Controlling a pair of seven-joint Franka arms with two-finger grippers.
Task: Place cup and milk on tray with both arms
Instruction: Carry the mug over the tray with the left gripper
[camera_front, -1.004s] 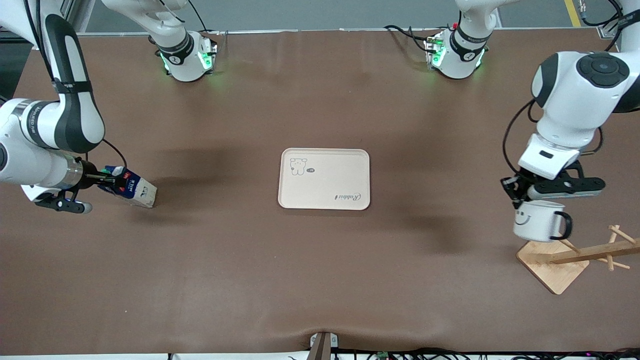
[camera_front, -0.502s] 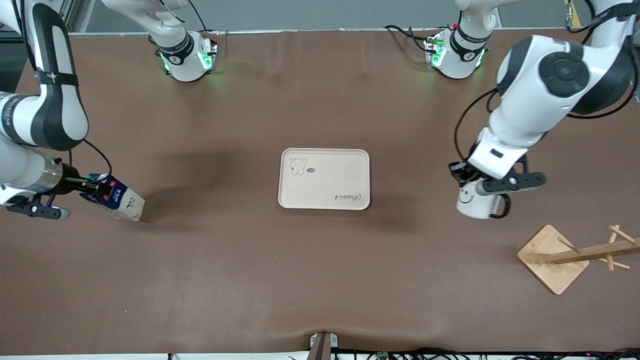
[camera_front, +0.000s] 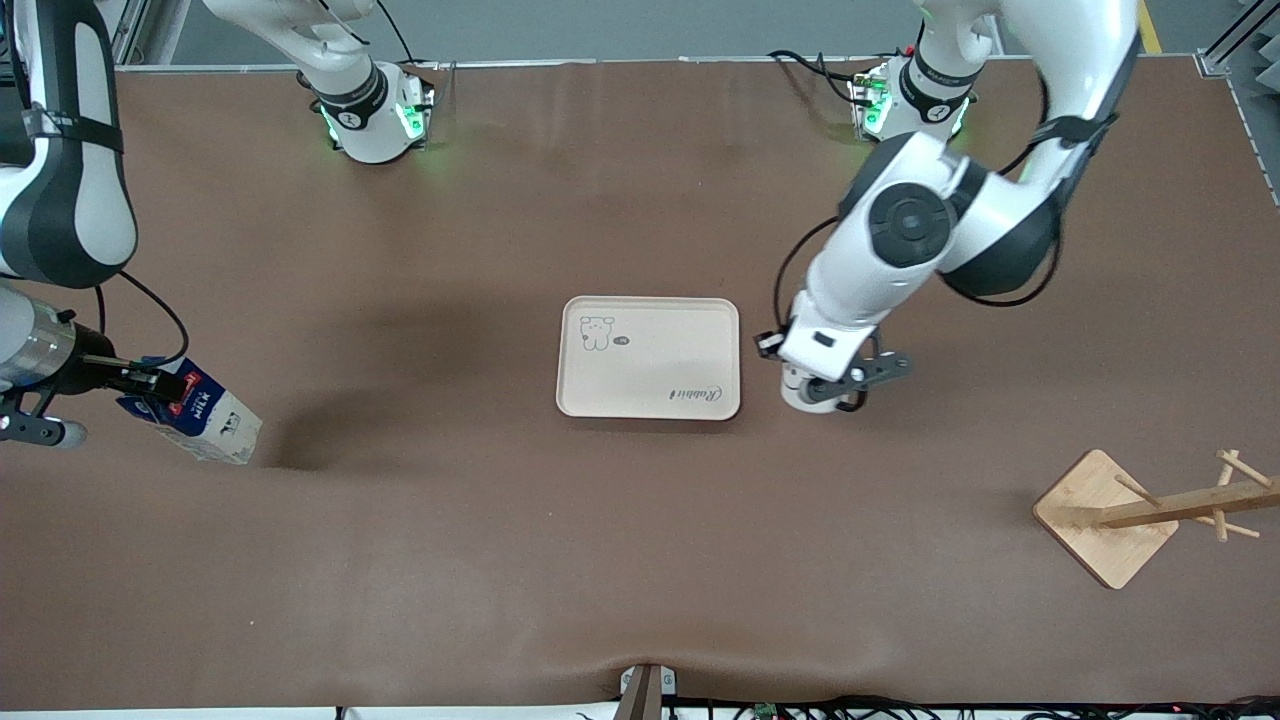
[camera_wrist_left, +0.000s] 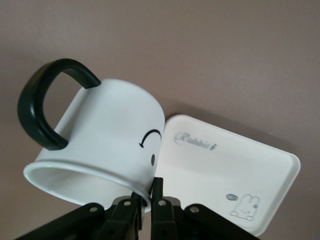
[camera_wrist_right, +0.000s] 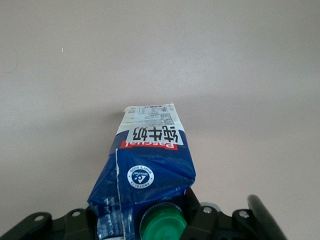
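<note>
The cream tray (camera_front: 648, 357) lies in the middle of the table. My left gripper (camera_front: 818, 383) is shut on the rim of the white smiley cup (camera_front: 803, 393) and holds it just beside the tray's edge toward the left arm's end. In the left wrist view the cup (camera_wrist_left: 110, 135) hangs tilted from the gripper (camera_wrist_left: 145, 192), handle outward, with the tray (camera_wrist_left: 235, 165) close by. My right gripper (camera_front: 135, 385) is shut on the gable top of the blue and white milk (camera_front: 200, 422), held tilted over the table at the right arm's end. The right wrist view shows the milk (camera_wrist_right: 150, 155) and its green cap (camera_wrist_right: 162, 225) in the gripper (camera_wrist_right: 147, 212).
A wooden rack with a square base (camera_front: 1095, 525) and a pegged pole (camera_front: 1190, 502) stands near the left arm's end, nearer the camera than the tray. The two arm bases (camera_front: 370, 115) (camera_front: 910, 110) sit along the table's edge farthest from the camera.
My left gripper has carried the cup from above the wooden rack to beside the tray. My right gripper has moved the milk farther toward the right arm's end.
</note>
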